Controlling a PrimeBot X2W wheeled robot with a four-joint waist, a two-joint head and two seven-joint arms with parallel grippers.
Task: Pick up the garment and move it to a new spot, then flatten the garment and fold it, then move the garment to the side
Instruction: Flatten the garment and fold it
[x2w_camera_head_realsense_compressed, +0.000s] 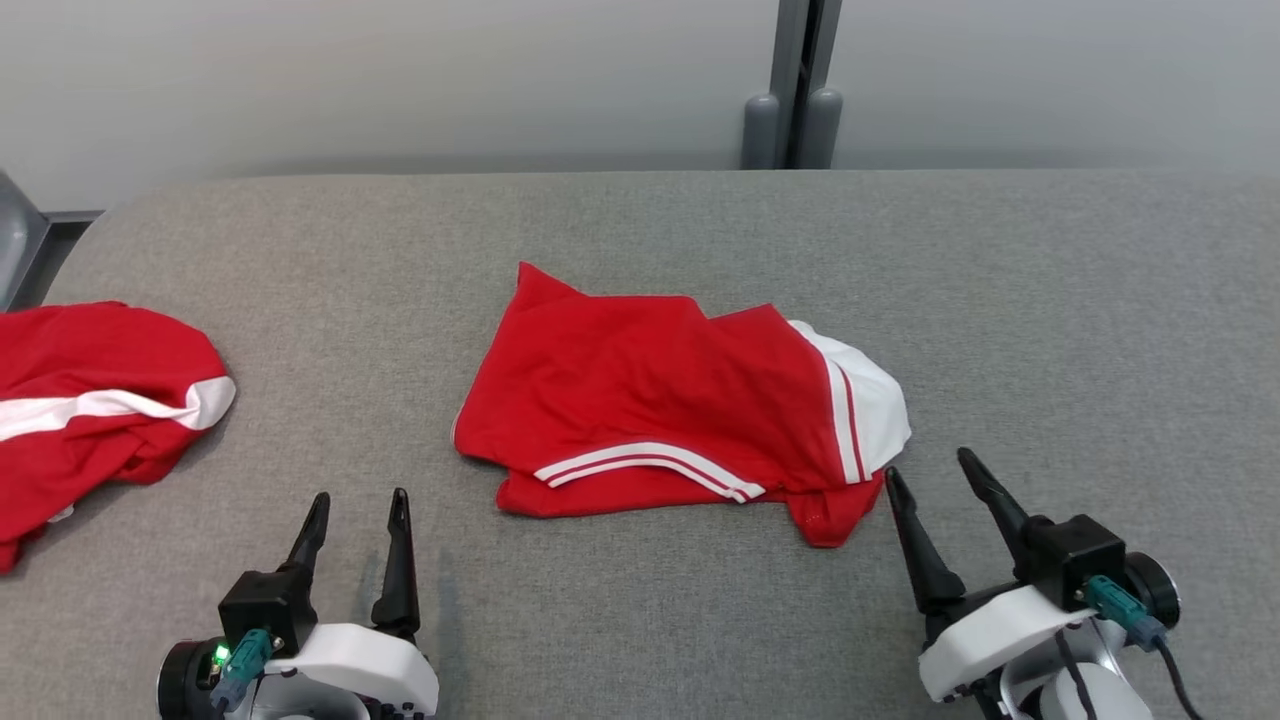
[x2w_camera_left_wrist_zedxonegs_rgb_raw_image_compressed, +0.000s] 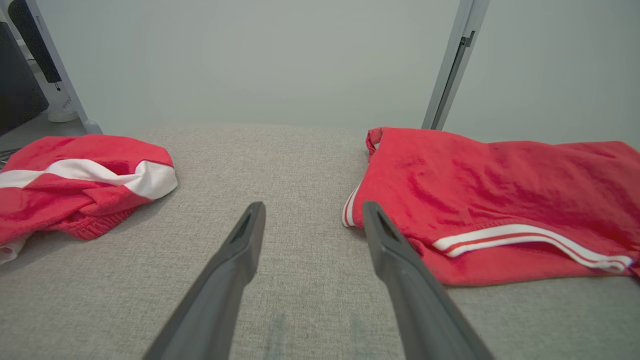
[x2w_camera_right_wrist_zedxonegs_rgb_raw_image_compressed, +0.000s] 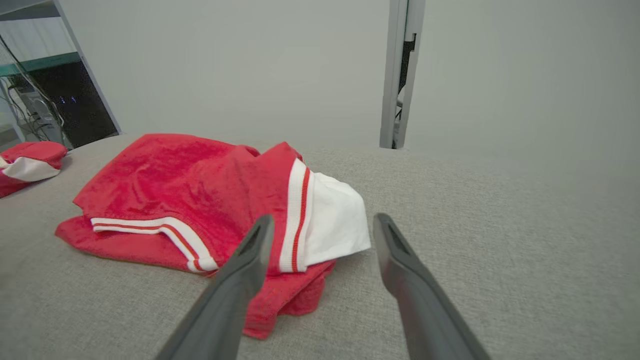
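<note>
Here, the red garment (x2w_camera_head_realsense_compressed: 650, 400) lies rumpled on the grey table (x2w_camera_head_realsense_compressed: 700, 230).

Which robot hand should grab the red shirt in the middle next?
Probably the right. The right gripper is open with a fingertip almost at the white corner of the middle garment; the left gripper, also open, sits farther off.
</note>
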